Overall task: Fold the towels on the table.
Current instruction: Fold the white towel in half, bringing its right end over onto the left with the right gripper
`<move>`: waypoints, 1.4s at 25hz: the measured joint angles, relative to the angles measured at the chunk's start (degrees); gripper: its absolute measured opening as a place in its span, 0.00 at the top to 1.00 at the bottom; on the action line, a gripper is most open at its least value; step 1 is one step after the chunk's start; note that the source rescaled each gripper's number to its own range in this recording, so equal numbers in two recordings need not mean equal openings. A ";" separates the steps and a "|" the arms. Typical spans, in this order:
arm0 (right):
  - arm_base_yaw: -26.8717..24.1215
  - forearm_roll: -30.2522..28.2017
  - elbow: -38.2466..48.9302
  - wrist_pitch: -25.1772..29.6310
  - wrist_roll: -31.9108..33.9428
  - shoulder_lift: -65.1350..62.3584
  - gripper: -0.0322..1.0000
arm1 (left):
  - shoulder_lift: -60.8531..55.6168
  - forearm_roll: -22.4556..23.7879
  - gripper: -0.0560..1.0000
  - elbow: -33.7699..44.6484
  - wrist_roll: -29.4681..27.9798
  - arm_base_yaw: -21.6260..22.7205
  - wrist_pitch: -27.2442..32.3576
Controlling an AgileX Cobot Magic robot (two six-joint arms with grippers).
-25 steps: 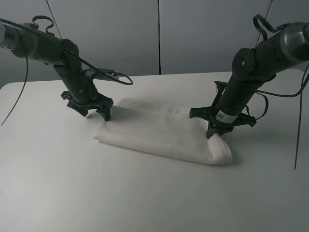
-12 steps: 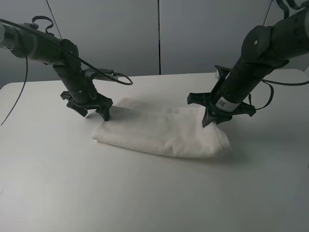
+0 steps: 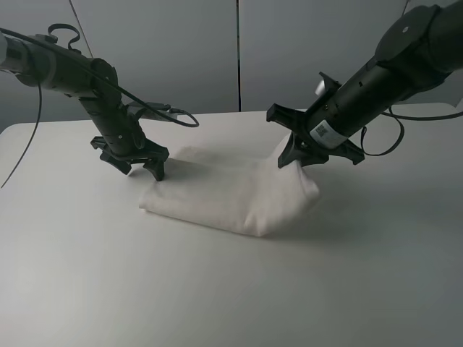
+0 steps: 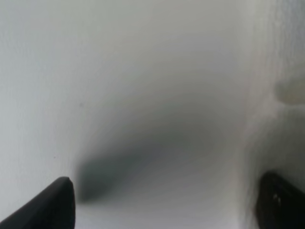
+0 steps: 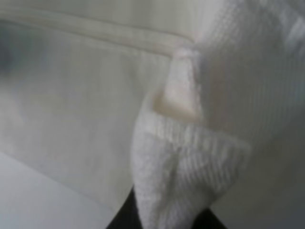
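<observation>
The white towel (image 3: pixel 231 191) lies folded lengthwise on the white table (image 3: pixel 217 289). My right gripper (image 3: pixel 296 157) is shut on the towel's right end and holds it lifted and drawn in over the rest of the cloth. The right wrist view shows the pinched terry corner (image 5: pixel 190 143) close up, with a stitched border band (image 5: pixel 95 31) beyond. My left gripper (image 3: pixel 145 171) is open and low at the towel's far left corner. In the left wrist view one dark fingertip (image 4: pixel 52 205) is over the table (image 4: pixel 119 71) and the other is by the towel's edge (image 4: pixel 276 95).
Grey wall panels (image 3: pixel 239 50) stand behind the table's far edge. Black cables (image 3: pixel 173 116) hang off both arms over the table top. Bare table surface lies in front of the towel and to both sides.
My right gripper has risen and moved left, carrying the towel's right end with it, so the towel is now shorter and humped at the right. The left arm has not moved.
</observation>
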 joint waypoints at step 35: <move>9.64 32.71 -13.94 0.33 -22.03 11.72 0.94 | 0.00 0.12 0.00 -1.51 0.11 0.00 1.27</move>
